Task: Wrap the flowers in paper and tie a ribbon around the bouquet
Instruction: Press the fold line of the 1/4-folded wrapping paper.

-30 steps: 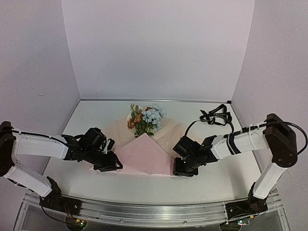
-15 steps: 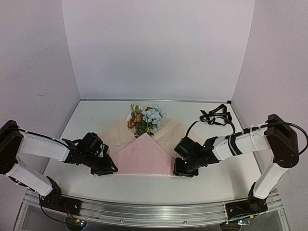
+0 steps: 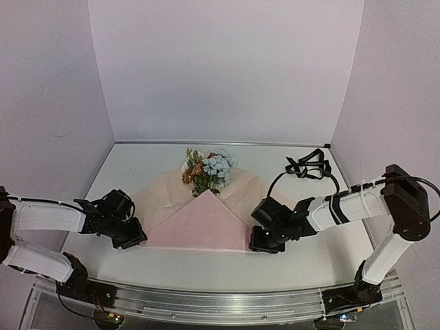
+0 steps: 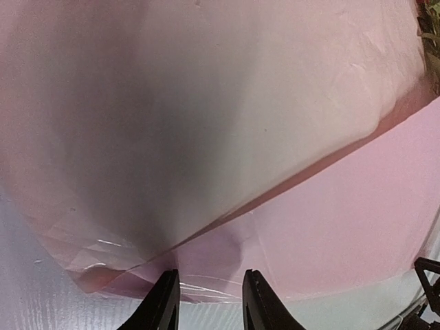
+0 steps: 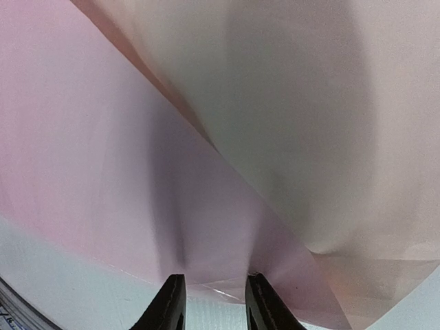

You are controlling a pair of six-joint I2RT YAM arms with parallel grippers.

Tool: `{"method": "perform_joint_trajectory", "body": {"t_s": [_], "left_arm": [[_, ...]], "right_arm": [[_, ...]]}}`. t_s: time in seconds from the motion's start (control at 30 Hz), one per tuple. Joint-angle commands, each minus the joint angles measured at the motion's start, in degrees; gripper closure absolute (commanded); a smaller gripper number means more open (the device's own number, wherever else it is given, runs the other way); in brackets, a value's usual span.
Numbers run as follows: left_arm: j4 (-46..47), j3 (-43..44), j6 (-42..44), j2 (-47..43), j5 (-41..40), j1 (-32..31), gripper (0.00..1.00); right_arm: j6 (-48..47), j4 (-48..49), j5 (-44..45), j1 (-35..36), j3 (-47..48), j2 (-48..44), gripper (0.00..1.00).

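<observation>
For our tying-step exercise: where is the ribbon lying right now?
In the top view the ribbon lies bunched at the table's far right corner, right of the flowers, beyond the right arm.

Soft, even light from above.
Both wrist views are close and slightly blurred, with broad grey shadows lying across the paper (image 4: pixel 330 227).

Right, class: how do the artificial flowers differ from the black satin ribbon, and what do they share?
The bunch of pale blue, white and rust artificial flowers lies on the translucent pink wrapping paper, stems covered by its folded flap; the narrow black satin ribbon lies off the paper, in plain view. The flowers form a compact, many-coloured bunch; the ribbon is a loose, single-coloured tangle. Both lie at the far side of the workspace.
</observation>
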Motion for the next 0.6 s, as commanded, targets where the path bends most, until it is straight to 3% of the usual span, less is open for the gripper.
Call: {"method": "perform_joint_trajectory", "body": {"t_s": [0.0, 0.2, 0.4, 0.57], "left_arm": [[-7.89, 0.17, -2.07, -0.55, -5.54, 0.7, 0.66], [-7.58, 3.74, 2.43, -1.22, -2.9, 0.63, 0.68], [-9.15, 8.4, 6.34, -1.18, -0.04, 0.61, 0.68], [-10.5, 12.74, 9.37, -0.06, 0.65, 0.08, 0.68]], "right_arm": [[0.72, -6.1, 3.97, -0.82, -2.94, -1.38, 0.69], [0.47, -7.77, 3.39, -1.52, -3.72, -6.18, 0.65], [2.1, -9.88, 3.91, -2.04, -6.48, -12.39, 0.46], [5.53, -9.65, 3.13, -2.07, -7.9, -13.1, 0.45]]}}
